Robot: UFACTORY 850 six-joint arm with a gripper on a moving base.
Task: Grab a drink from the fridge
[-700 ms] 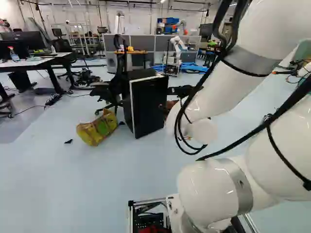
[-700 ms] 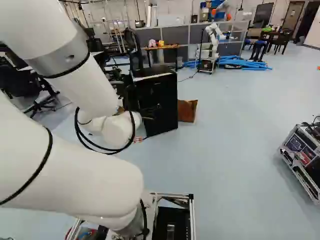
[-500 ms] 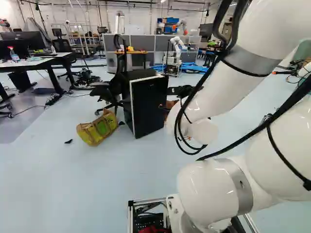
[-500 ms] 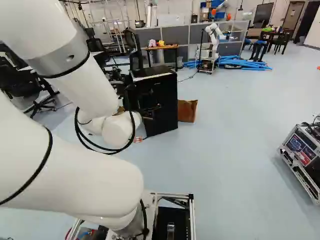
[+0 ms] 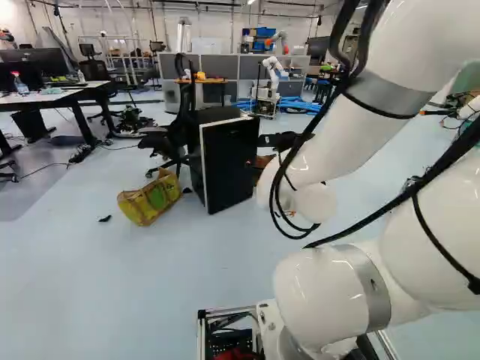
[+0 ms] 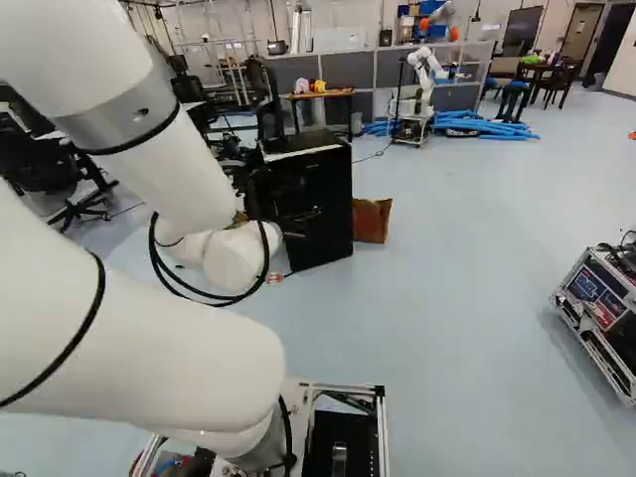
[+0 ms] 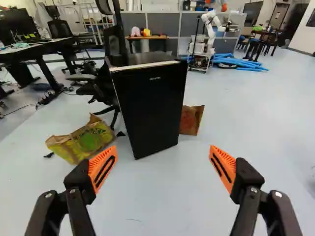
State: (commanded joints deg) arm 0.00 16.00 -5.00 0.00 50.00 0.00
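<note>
The pincer (image 6: 306, 201) is spread wide, its orange pads (image 7: 102, 168) well apart. Ahead of it on the floor (image 7: 167, 196) stands the black fridge (image 7: 150, 108), door shut. Ahead and to the pincer's left lies a yellow bag (image 7: 86, 140); a brown bag (image 7: 191, 119) sits farther ahead, beside the fridge.

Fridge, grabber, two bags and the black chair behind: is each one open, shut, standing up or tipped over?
Fridge: standing upright, door shut.
Gripper: open, holding nothing.
Yellow bag: lying on its side on the floor.
Brown bag: on the floor, partly hidden by the fridge.
Black chair: upright, partly hidden too.
</note>
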